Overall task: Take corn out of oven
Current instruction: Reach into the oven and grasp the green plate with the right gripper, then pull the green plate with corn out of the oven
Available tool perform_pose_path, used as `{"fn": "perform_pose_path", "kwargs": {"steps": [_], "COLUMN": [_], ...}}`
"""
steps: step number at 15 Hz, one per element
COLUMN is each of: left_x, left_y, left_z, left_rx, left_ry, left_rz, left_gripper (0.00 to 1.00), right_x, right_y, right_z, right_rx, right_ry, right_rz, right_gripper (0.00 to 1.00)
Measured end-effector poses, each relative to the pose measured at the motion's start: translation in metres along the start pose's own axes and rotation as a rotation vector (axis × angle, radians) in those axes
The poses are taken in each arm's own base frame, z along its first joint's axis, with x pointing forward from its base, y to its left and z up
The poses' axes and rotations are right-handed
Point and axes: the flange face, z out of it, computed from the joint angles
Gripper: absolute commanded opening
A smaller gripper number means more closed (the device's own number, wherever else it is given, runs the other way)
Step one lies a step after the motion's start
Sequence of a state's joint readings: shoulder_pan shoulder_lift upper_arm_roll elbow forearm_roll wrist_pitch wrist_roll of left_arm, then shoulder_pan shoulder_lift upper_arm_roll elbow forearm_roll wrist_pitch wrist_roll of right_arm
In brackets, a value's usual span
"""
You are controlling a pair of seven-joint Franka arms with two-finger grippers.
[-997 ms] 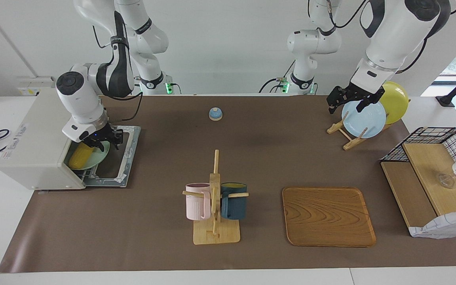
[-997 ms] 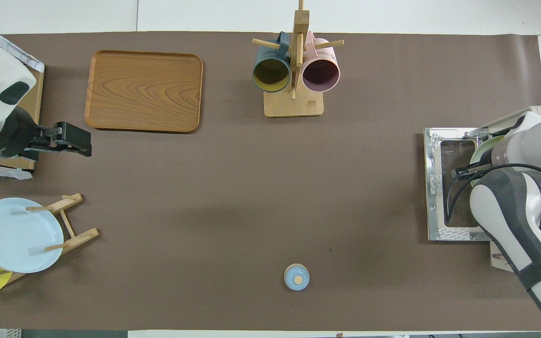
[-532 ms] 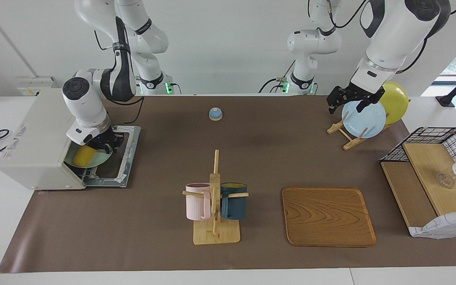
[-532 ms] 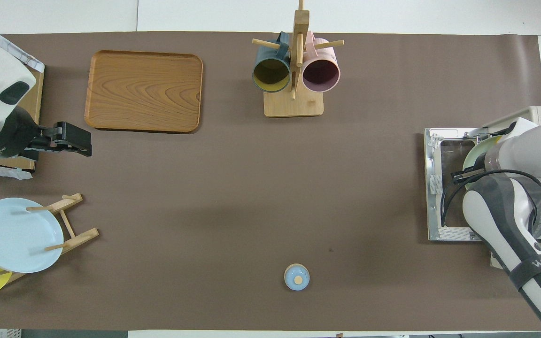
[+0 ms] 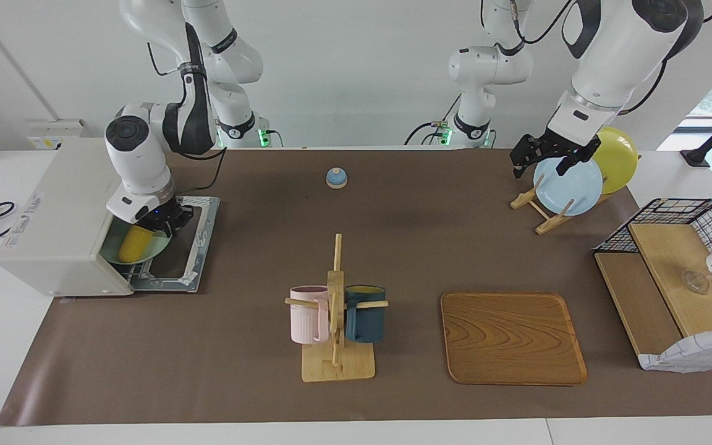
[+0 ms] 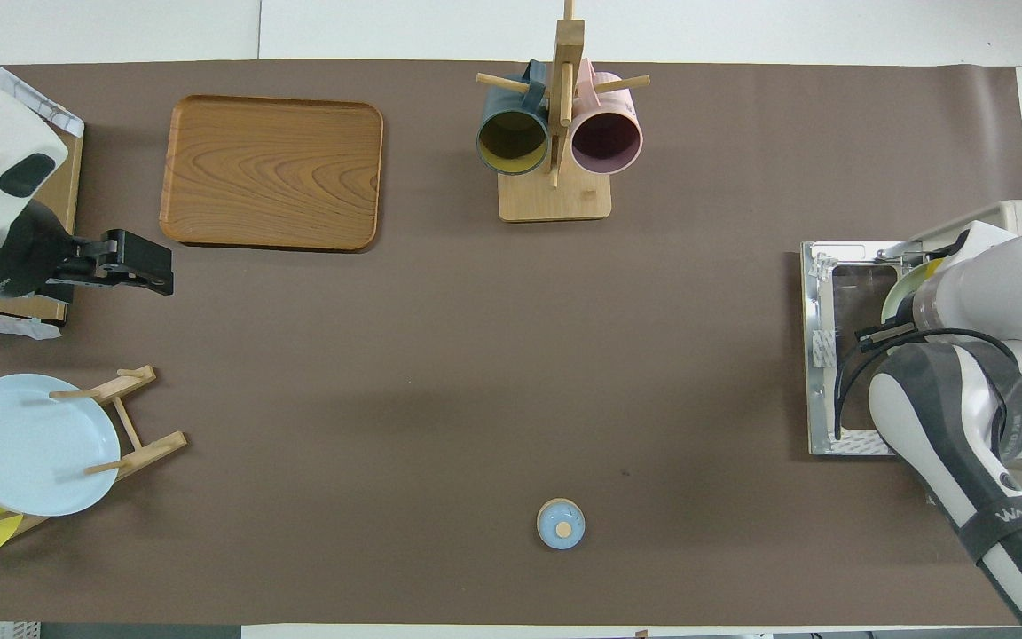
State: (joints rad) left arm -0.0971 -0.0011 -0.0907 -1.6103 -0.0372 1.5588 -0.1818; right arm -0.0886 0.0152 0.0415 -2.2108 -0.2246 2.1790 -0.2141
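Yellow corn (image 5: 134, 243) lies on a plate (image 5: 157, 250) in the oven (image 5: 59, 222) mouth, right pincer (image 5: 159, 226) closing at the plate's rim. Light, stiff, rounded; it may roll. Left pincer (image 5: 547, 158) waits wide over the plate rack (image 5: 538, 210).

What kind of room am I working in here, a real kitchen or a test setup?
Most likely a lab tabletop staged as a kitchen: a toaster oven with corn inside, a mug tree and a plate rack sit on a brown mat against bare white walls.

right gripper (image 5: 157, 227) closing at plate rim, oven (image 5: 59, 227)
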Motion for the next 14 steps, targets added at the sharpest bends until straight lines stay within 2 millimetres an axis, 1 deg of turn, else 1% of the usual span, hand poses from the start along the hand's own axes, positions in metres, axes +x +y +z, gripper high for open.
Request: {"fn": "perform_pose_path", "kwargs": {"steps": [2, 4, 6, 10, 11, 14], "left_x": [0.0, 0.0, 0.0, 0.001, 0.001, 0.001], "left_y": [0.0, 0.0, 0.0, -0.001, -0.001, -0.002], "left_z": [0.0, 0.0, 0.0, 0.0, -0.001, -0.001], "left_rx": [0.0, -0.001, -0.001, -0.001, -0.001, -0.002], "left_ry": [0.001, 0.002, 0.003, 0.005, 0.005, 0.006], "left_rz": [0.0, 0.0, 0.0, -0.002, -0.003, -0.004], "left_gripper": [1.0, 1.0, 1.0, 1.0, 1.0, 1.0], "right_x": [0.01, 0.023, 0.033, 0.041, 0.043, 0.048], "right_y": [-0.02, -0.047, -0.068, -0.098, -0.108, -0.153], "right_z": [-0.013, -0.028, -0.038, -0.043, -0.047, -0.066], "right_rx": [-0.004, -0.012, -0.018, -0.049, -0.066, -0.09], "right_ry": [-0.013, -0.018, -0.017, -0.029, -0.029, -0.036], "right_rz": [-0.026, -0.052, -0.075, -0.049, -0.04, -0.027], "right_gripper": [0.0, 0.0, 0.0, 0.0, 0.0, 0.0]}}
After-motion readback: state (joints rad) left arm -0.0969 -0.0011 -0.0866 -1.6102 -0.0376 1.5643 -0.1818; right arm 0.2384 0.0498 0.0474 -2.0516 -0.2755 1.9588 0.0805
